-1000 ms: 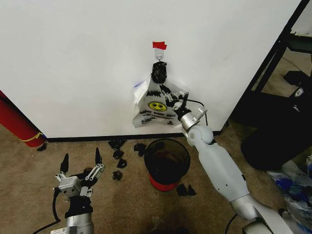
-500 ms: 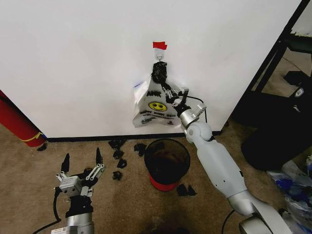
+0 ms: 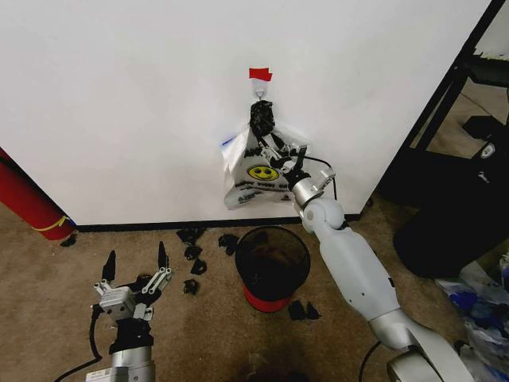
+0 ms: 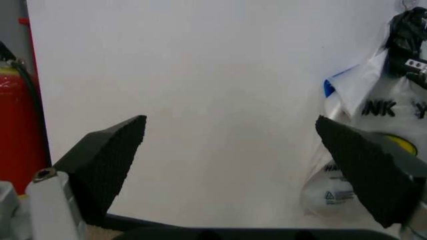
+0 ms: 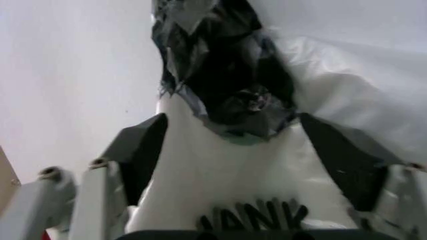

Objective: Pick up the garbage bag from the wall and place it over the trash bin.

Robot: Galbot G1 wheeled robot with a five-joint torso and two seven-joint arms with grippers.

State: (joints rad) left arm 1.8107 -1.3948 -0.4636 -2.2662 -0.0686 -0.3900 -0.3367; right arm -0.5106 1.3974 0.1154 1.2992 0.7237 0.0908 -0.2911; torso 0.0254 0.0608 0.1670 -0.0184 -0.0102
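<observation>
My right gripper (image 3: 277, 153) is up against the bag (image 3: 258, 171) on the wall (image 3: 119, 95), fingers spread wide either side of its black knotted top, nothing pinched. It's a white smiley bag hanging from the hook (image 3: 260, 91) under the red tape (image 3: 259, 74). Trash bin (image 3: 273, 267) sits on the carpet right below. Left gripper (image 3: 135, 269) hovers about as high as the right one, fingers apart.

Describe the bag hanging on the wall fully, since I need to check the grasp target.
The bag is thin white plastic printed with a yellow smiley and black lettering, a blue patch at one edge. Its top is bunched into a dark, crumpled knot under a small hook below red tape, and its body hangs flat against the white wall, above the black bin. The right gripper is open at its upper part, fingers straddling the knot.
</observation>
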